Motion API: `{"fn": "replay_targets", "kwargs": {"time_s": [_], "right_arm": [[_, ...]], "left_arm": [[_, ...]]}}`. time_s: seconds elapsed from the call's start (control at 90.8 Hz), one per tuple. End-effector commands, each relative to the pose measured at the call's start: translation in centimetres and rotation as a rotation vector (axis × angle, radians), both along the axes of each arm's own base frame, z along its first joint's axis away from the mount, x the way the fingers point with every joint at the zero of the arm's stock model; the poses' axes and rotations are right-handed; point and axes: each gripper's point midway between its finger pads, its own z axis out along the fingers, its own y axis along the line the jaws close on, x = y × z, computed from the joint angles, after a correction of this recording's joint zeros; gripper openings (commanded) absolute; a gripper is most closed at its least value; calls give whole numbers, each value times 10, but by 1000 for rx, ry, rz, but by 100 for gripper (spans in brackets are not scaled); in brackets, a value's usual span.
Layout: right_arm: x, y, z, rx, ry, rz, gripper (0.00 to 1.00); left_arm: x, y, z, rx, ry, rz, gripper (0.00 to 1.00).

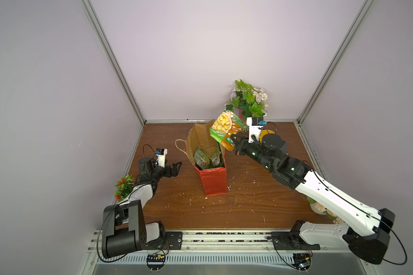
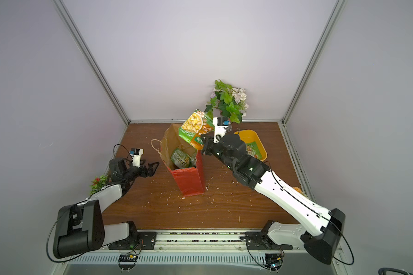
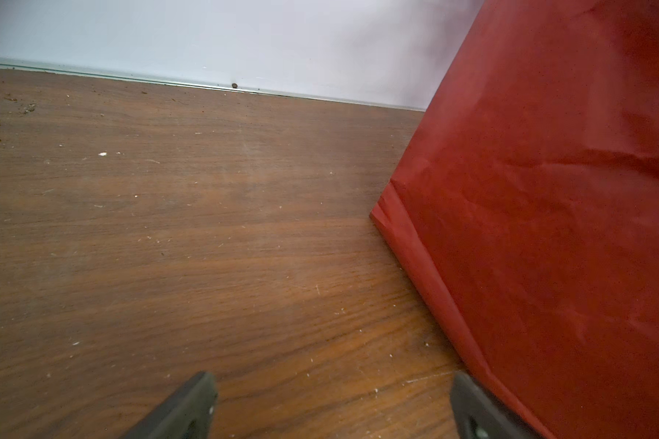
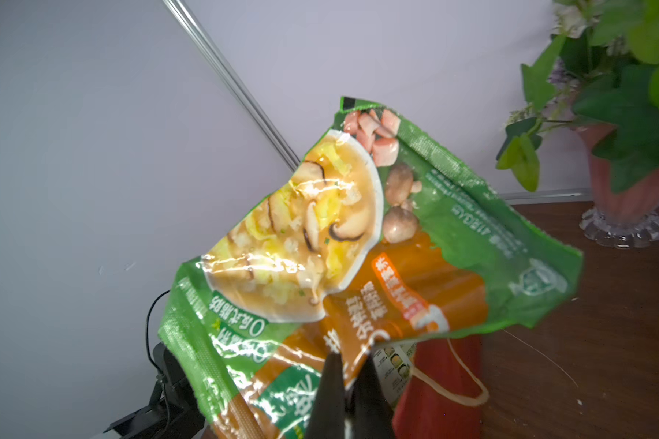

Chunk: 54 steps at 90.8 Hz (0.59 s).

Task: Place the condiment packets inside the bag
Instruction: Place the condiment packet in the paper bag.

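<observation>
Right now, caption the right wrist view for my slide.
Right end effector shut on the large green packet, red bag just beyond.

On my right wrist feed the large condiment packet (image 4: 358,243) carries white Chinese print lying upside down, one line starts with a big 0, rest unreadable to me, smaller packets (image 1: 202,159) in the bag (image 1: 212,182) printed too small to read
</observation>
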Motion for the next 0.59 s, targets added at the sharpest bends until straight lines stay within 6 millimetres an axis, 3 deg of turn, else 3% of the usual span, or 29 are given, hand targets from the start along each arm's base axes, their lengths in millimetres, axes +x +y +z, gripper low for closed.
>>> {"fn": "replay_targets", "kwargs": {"time_s": [0.0,0.165,0.231,0.286,0.374,0.451,0.583], "right_arm": [[11,19,-4,-146,-18,-1,0],[27,41,-18,-236,21,15,4],[30,42,-17,-252,20,8,28],[32,38,-13,-257,9,-12,39],[32,23,3,-254,-27,-63,54],[33,3,15,-244,-48,-114,61],[50,-54,14,-221,-16,-236,67]], "left_arm": [[-3,2,3,4,-20,-2,99],[-2,2,4,5,-22,-1,99],[-3,2,3,5,-20,-2,99],[-3,2,3,5,-20,-2,99],[-2,2,4,4,-20,-2,99],[-2,2,4,5,-21,-3,99],[-3,2,3,4,-20,-3,99]]}}
